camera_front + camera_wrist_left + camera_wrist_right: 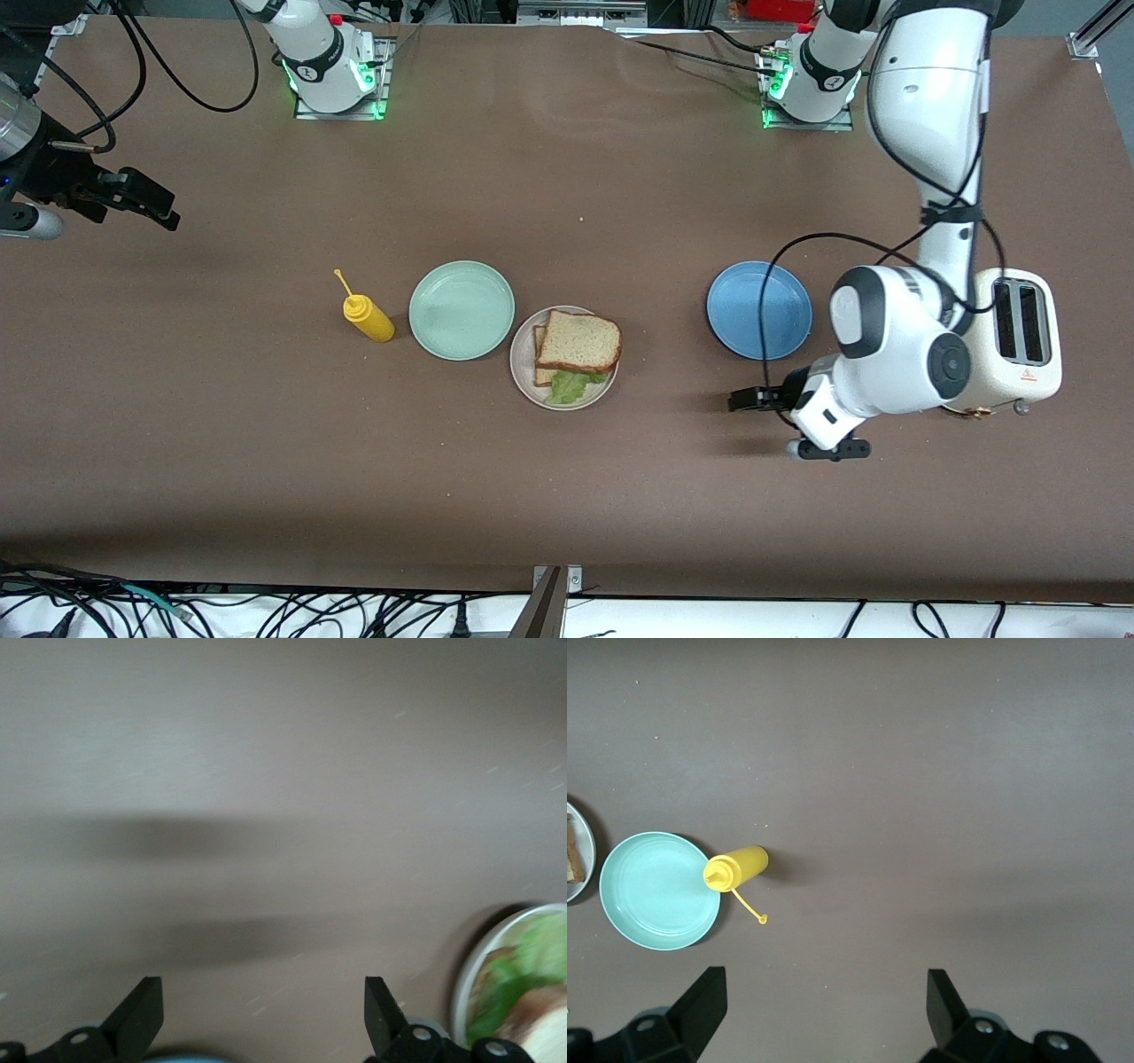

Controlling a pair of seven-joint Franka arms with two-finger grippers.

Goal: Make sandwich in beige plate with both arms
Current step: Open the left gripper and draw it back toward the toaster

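One sandwich (576,347) on beige plate (523,372), lower slice mostly hidden; left end effector (740,400) and right end effector (164,211) both open

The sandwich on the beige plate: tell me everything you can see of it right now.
The sandwich lies flat on the beige plate: two square tan bread slices with brown crusts, the top one skewed so an edge of the lower slice shows. Ruffled green lettuce pokes out on the side nearer the front camera. Neither claw touches it.

Mustard bottle (368,319), 2 plates, toaster (1019,341)
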